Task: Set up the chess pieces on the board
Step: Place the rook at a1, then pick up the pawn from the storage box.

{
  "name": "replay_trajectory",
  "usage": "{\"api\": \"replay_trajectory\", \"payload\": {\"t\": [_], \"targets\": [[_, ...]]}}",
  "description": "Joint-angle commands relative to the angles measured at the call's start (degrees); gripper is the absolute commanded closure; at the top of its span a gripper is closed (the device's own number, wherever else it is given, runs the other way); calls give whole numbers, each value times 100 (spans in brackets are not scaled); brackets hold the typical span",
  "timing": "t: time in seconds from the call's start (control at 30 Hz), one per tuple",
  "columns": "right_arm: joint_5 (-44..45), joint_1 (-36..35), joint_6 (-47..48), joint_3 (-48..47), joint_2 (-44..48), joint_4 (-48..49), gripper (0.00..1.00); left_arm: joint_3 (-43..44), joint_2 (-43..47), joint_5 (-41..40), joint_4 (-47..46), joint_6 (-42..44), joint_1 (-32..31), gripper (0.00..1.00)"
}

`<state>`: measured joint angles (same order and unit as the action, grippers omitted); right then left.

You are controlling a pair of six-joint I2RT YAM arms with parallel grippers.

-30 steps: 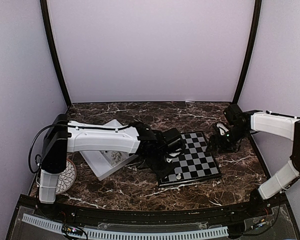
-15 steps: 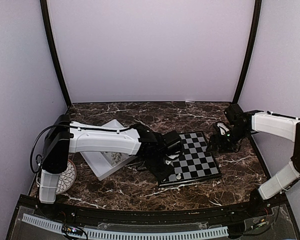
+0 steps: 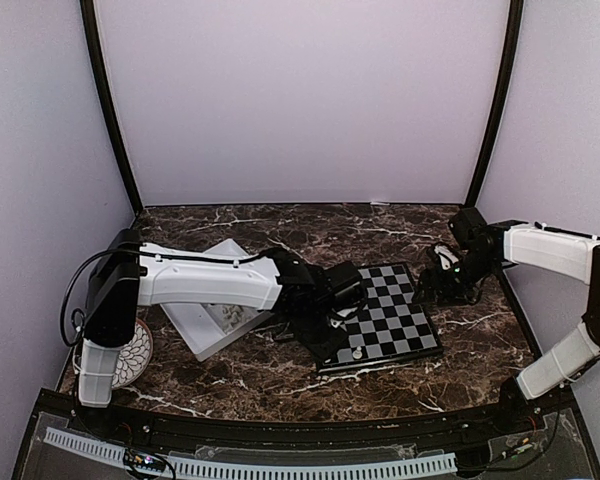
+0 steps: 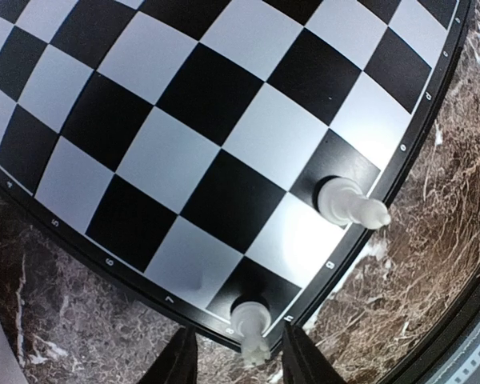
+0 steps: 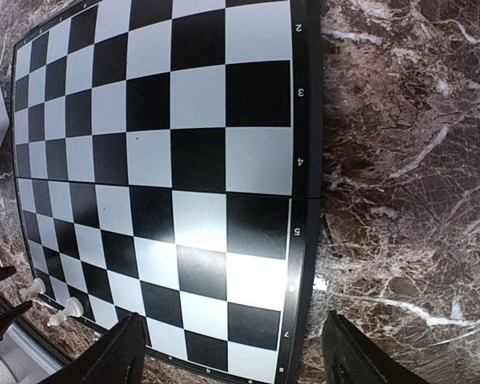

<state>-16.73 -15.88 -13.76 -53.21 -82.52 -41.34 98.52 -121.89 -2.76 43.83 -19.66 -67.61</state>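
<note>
The board lies right of the table's centre. In the left wrist view a white chess piece stands on the board's black corner square. My left gripper is open around it, with a gap on each side. A second white piece stands on a black edge square further along that side. My right gripper hangs open and empty over the board's opposite edge. From there both white pieces show at the far corner. From above, my left gripper is at the board's left edge and my right gripper at the middle of its right edge.
A white rectangular tray lies tilted left of the board, partly under my left arm. A round patterned plate sits at the near left by the left arm's base. Dark marble tabletop surrounds the board.
My left gripper has opened and let go of the white piece, which now stands alone on the corner square. The right arm has not moved.
</note>
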Motion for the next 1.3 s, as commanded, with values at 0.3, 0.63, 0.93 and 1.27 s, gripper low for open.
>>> {"api": "replay_trajectory", "payload": {"t": [0.3,0.63,0.93,1.27], "targets": [[-18,-46,22,59,110,98,22,-1600,2265,-1294,494,-444,1444,64],[-7,-45,33,-55,-22,38,22,-2210,2077,-381,468,-717,2354,74],[17,-47,49,-73,-57,-33,22,-2086,1526,-133,196,-800,2396,75],[-11,-42,51,-22,-102,29,22,-1968,1479,-506,346,-925,2454,74]]}}
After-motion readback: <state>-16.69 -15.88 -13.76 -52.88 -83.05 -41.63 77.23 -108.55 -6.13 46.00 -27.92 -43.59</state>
